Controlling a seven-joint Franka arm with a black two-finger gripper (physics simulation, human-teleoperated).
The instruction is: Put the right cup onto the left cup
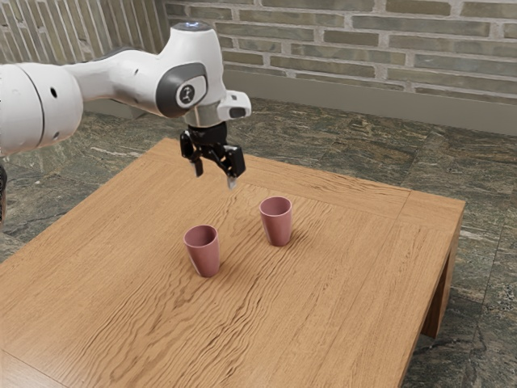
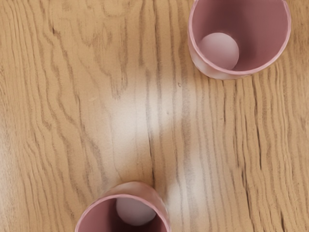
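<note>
pink is the colour of both cups you have to deal with, standing upright and apart on the wooden table [image 1: 339, 299]. in the exterior view, the nearer cup [image 1: 203, 255] is toward the left, and the farther cup [image 1: 277, 225] stands beyond it, toward that view's right. each is wider at the rim than at the base, with its mouth facing up. the cups are separate, neither one inside the other, with bare wood between them.

your black gripper [image 1: 214, 176] is released: its two fingers are spread, with open air between them. it hangs above the tabletop, higher than both rims and apart from both cups, its fingertips aimed down. the white arm [image 1: 129, 79] comes in from the exterior view's left and bends down at the wrist to carry it.

from the wrist camera you look down into both mouths and can see a pale round bottom inside each cup. the wood between them has a soft bright patch with a darker band across it, and the grain runs in long dark streaks.

behind the table you have a dark, mottled stone floor [image 1: 347, 149] and a brick wall [image 1: 323, 44] with a plain strip along its foot.
</note>
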